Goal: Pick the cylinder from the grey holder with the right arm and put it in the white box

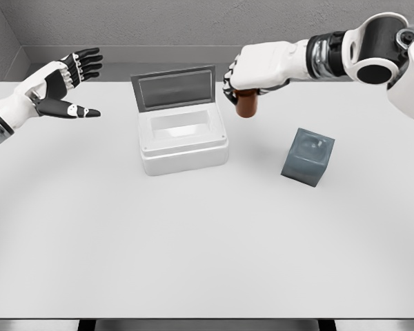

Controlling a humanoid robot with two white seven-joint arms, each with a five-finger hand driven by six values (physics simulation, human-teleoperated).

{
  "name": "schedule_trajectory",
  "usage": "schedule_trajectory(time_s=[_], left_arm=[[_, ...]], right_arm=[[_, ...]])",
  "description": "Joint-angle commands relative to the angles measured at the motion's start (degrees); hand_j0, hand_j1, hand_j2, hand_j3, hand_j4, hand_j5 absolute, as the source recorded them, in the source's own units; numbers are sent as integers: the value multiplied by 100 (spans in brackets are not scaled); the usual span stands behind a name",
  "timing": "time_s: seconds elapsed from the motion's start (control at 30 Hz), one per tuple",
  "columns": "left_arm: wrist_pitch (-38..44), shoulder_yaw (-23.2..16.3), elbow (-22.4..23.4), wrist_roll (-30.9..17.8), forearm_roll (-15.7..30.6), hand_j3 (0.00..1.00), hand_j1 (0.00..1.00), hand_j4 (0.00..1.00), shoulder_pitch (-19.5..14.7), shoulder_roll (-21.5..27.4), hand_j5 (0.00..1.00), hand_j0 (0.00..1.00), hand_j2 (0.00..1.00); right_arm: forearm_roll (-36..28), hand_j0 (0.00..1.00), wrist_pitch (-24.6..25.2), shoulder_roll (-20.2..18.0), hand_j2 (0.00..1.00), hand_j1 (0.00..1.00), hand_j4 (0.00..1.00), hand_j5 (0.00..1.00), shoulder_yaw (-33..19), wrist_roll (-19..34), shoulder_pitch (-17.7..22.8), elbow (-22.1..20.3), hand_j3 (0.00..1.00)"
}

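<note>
So right hand (pixel 243 77) is wrapped around the upright cylinder (pixel 247 105), box (pixel 183 138) sits just left of it, holder (pixel 308 156) off to the near right.

White table (pixel 193 262), grey textured wall (pixel 159 21) behind, soft even light

I see one head view, looking steeply down from the near edge across the table (pixel 193 262), wall just beyond it.
</note>
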Motion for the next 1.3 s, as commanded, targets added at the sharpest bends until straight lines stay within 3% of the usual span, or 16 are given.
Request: schedule_trajectory(time_s=[0.0, 0.47, 0.8, 1.0, 1.27], left_arm=[[2, 9, -4, 0, 34, 100, 100, 100, 0, 15, 100, 100, 100], [10, 9, -4, 0, 43, 100, 100, 100, 18, -99, 100, 100, 100], [10, 62, 14, 0, 34, 100, 100, 100, 9, -143, 100, 100, 100], [10, 62, 31, 0, 34, 100, 100, 100, 9, -143, 100, 100, 100], [10, 62, 31, 0, 34, 100, 100, 100, 0, -152, 100, 100, 100]], right_arm=[[-14, 49, 13, 139, 49, 49, 49, 49, -6, -3, -9, 167, 49], [-6, 49, 13, 727, 49, 49, 49, 49, -14, -3, -18, 642, 49], [-6, 49, 13, 903, 49, 49, 49, 49, -14, -3, -97, 739, 49], [3, 49, 13, 1185, 49, 49, 49, 49, -14, -3, -132, 1125, 49], [12, 49, 13, 1378, 49, 49, 49, 49, -6, -3, -132, 1301, 49]])
